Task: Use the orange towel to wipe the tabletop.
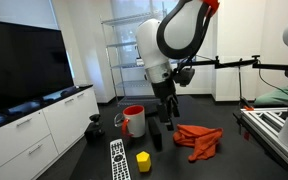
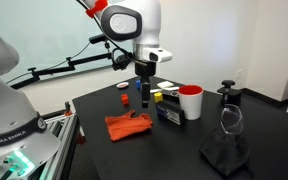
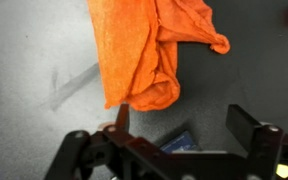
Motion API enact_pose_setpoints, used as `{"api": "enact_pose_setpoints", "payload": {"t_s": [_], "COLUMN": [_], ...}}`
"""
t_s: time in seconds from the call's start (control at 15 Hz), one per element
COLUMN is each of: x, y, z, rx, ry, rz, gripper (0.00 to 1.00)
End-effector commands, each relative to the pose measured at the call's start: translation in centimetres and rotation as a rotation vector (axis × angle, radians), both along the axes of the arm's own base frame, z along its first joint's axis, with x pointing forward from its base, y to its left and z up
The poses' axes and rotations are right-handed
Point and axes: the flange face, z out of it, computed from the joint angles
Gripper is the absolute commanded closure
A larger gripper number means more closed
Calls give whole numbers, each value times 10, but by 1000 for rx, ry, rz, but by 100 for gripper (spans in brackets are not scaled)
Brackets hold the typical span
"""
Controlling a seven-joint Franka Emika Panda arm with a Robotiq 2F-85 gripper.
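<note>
Pincer (image 3: 182,132) wide open, empty, nr crumpled orange towel (image 3: 154,50) on dark tabletop (image 3: 34,60); remote (image 1: 118,160) btn labels illegible.

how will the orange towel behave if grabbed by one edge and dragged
Probably floppy: the orange towel lies crumpled in folds, so it would likely drape and bunch. It looks thin, so probably light to lift. Dragged across the dark tabletop, it may fold over itself.

In the wrist view the towel (image 3: 149,50) runs off the top edge; the fingers (image 3: 249,125) half hide a blue box (image 3: 179,143).
</note>
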Motion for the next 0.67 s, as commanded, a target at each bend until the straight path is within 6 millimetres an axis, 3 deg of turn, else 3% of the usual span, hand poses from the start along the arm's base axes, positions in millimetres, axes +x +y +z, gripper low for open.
{"api": "enact_pose_setpoints", "payload": {"t_s": [0.0, 0.6], "x": [-4, -33], "y": [-11, -27], "z": [-8, -26], "rx": [-43, -97], "ry": [32, 124], "rz": [-31, -39], "gripper": [0, 0]}}
